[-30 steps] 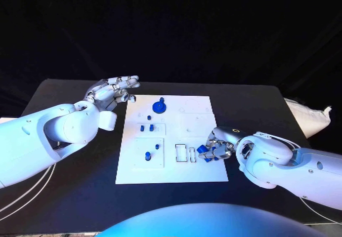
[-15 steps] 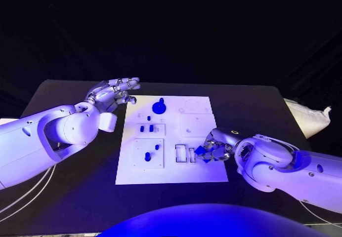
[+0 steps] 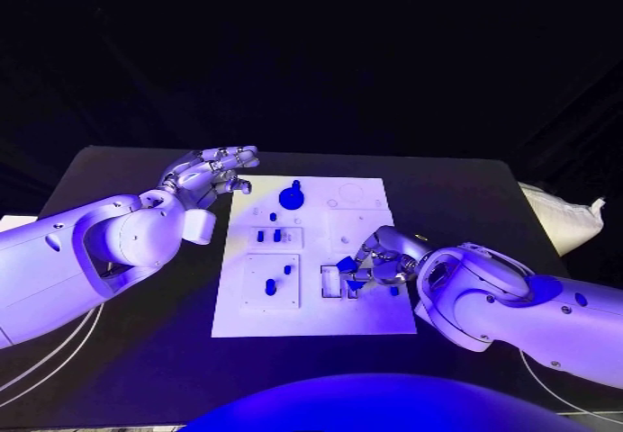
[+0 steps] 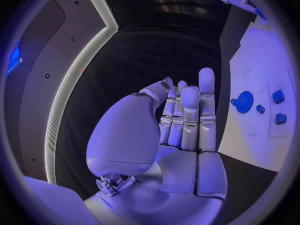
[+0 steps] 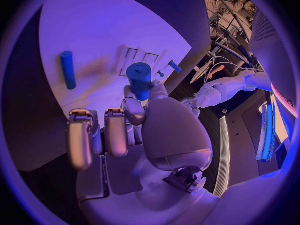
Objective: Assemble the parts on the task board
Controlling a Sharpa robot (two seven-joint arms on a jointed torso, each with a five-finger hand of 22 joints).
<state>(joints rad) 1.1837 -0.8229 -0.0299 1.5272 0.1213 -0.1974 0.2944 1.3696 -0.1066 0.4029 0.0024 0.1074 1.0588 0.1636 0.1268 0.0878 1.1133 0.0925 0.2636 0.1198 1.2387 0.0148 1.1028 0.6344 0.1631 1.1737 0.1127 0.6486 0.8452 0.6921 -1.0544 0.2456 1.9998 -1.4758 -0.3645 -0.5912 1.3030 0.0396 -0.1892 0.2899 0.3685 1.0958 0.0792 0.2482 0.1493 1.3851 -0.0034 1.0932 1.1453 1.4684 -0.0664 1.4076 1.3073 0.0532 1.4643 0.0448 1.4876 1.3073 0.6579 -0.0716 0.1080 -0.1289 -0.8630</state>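
- Left hand (image 3: 205, 173): raised beside the task board's (image 3: 247, 315) far left corner, fingers apart, grasping nothing; unchanged over the last second.
- Task board, on the counter (image 3: 117, 171): blue parts stand in its left-hand recesses, with a round blue part (image 3: 291, 193) near the far edge.
- Right hand (image 3: 373, 267): pinching a blue cylinder (image 5: 139, 80). In one second it has shifted slightly leftward beside the rectangular slots (image 3: 332, 280), suggesting that insertion is imminent.

a black table (image 3: 481, 193) stood against a dark backdrop (image 3: 325, 72), and a pale cushion (image 3: 561, 216) lay beside its edge.
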